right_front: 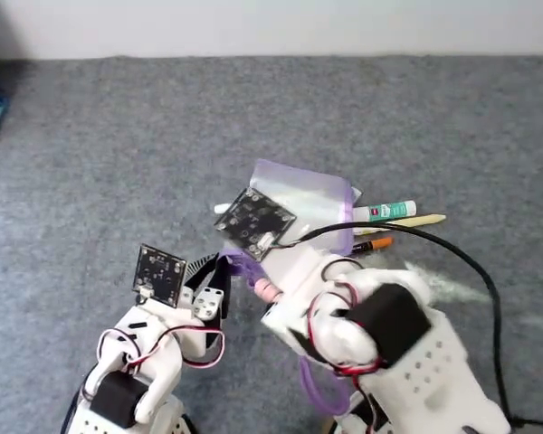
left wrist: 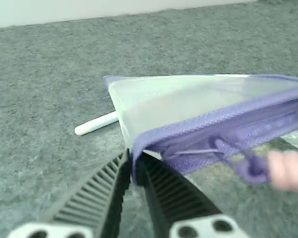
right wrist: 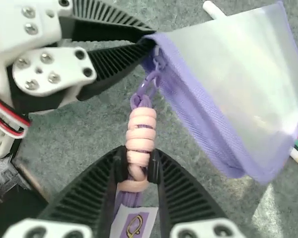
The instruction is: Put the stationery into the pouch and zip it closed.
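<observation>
Translucent purple-trimmed pouch (right_front: 303, 194) at worktop (right_front: 118, 136) centre; pens (right_front: 389, 213) at its 3 o'clock, white stick (right_front: 222, 208) at 9, pink zip pull (right_front: 266, 290) near 7, probably attached, by right arm (right_front: 389, 344).

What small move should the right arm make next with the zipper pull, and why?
Probably draw the pink pull along the zipper, away from the corner that the left gripper clamps, to open the pouch. The right gripper is shut on the pull, the slider sits at that held corner, and the glue stick, pencil and orange pen lie outside on the table.
</observation>
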